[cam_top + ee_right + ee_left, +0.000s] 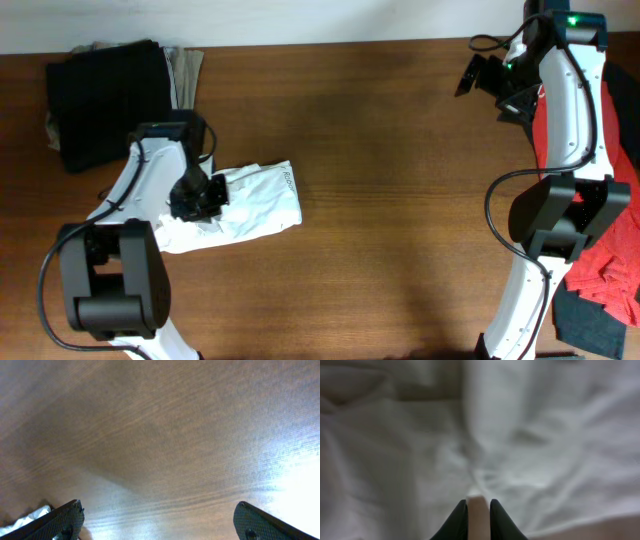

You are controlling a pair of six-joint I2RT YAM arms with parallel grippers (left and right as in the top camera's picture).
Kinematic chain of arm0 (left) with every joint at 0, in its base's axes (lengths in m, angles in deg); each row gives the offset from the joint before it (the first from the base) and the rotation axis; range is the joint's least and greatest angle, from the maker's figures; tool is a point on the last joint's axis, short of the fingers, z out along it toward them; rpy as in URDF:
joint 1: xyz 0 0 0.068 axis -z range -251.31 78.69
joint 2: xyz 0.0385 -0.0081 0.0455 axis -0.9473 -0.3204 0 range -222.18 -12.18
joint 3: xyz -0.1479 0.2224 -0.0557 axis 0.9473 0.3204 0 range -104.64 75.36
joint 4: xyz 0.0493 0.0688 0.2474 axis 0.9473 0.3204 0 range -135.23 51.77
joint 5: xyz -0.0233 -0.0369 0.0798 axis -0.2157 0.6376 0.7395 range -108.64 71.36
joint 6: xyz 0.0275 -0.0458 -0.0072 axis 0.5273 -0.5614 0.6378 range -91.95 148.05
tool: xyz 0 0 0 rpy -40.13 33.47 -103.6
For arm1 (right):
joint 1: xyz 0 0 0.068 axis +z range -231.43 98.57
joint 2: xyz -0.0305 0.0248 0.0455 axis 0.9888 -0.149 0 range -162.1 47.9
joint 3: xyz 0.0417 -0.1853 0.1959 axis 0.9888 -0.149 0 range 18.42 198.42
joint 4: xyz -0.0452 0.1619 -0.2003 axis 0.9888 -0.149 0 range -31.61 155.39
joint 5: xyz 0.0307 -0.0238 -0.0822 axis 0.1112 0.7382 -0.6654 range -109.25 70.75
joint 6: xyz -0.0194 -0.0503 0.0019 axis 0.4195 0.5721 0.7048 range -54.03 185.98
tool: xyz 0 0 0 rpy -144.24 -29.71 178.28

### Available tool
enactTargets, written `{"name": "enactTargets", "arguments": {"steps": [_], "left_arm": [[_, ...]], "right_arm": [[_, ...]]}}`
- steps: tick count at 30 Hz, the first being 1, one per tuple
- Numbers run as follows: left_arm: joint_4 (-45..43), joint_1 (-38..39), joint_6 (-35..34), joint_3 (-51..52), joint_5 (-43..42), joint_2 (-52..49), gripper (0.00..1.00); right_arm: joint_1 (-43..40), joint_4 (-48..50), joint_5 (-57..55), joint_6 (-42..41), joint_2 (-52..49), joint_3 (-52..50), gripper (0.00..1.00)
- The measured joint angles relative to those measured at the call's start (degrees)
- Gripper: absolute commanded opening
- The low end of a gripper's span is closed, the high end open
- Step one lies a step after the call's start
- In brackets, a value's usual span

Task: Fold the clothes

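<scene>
I see the white T-shirt (255, 200) lying crumpled on the left half of the table (400, 200), roughly midway between the far and near edges, with one squared end pointing toward the table's middle and the rest bunched under my left arm. My left gripper (195, 200) sits right on the shirt's left part. On the left wrist camera the cloth (545, 450) fills most of the view in soft, blurred folds. The two dark fingertips stand almost together with a narrow strip of brown wood showing between them, so I read the left gripper (479, 505) as closed. Toward the far left corner, well apart from the shirt, lies a black folded piece (105, 95) with a khaki piece (185, 75) touching its right side. Nothing lies between the shirt and the table's centre, only bare wood. Along the right edge a red shirt (610, 250) is heaped behind my right arm, with a dark cloth (590, 320) below it at the near right corner. My right gripper (470, 75) hangs near the far edge, far from the white shirt. On its wrist camera the right gripper (157, 507) has its fingers spread wide over bare wood, gripping nothing.
</scene>
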Motion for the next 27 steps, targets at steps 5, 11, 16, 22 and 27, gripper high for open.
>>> {"name": "enactTargets", "arguments": {"steps": [5,11,16,22,27], "left_arm": [[-7.3,-5.2,0.0,5.6,1.2,0.0,0.15],[-8.9,-14.1,-0.2,9.2,1.6,0.0,0.15],[-8.9,-20.5,-0.9,9.2,1.8,0.0,0.45],[-9.8,-21.3,-1.7,9.3,2.0,0.0,0.57],[-10.8,-21.7,-3.3,9.3,4.7,0.0,0.62]], "right_arm": [[0.1,-3.1,3.1,0.1,0.0,0.0,0.87],[6.2,-3.4,4.5,2.8,0.0,0.0,0.86],[21.1,-2.7,3.9,3.4,0.0,0.0,0.91],[41.7,0.0,1.9,2.2,0.0,0.0,0.99],[53.1,3.7,-2.1,-0.5,0.0,0.0,0.99]]}}
